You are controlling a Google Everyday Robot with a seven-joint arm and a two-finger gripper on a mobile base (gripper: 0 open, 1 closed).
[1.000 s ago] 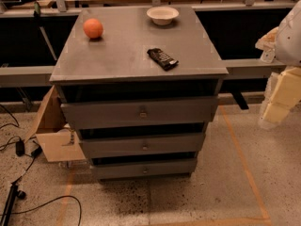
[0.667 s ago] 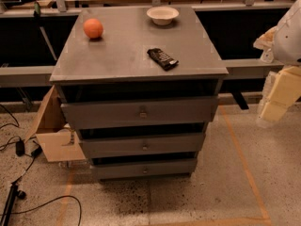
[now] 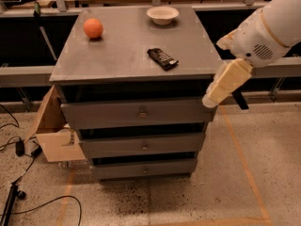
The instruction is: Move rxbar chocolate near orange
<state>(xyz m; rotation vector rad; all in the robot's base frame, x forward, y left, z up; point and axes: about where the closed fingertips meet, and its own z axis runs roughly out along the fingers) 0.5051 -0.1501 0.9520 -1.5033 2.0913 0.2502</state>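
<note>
The gripper (image 3: 220, 88), a pale cream piece at the end of the white arm (image 3: 268, 29), hung off the right side of the grey drawer cabinet (image 3: 127, 46). It pointed down and to the left, level with the cabinet's near right corner and top drawer (image 3: 141, 113). Whether it was open or closed could not be told, and it held nothing that could be seen.

The rxbar chocolate (image 3: 162, 58) was the closest thing to it. The bar lay flat on the cabinet top, right of centre and toward the near edge, and was turned at a slant. At the far right of the top sat a shallow white bowl (image 3: 162, 15). The orange (image 3: 93, 28) rested at the far left corner, well apart from the bar, with bare grey surface between them.

Below the top were three closed drawers. A cardboard box (image 3: 51, 131) leaned against the cabinet's left side. Black cables (image 3: 19, 149) trailed over the speckled floor at the near left. Orange tape lines (image 3: 240, 154) ran across the floor on the right.
</note>
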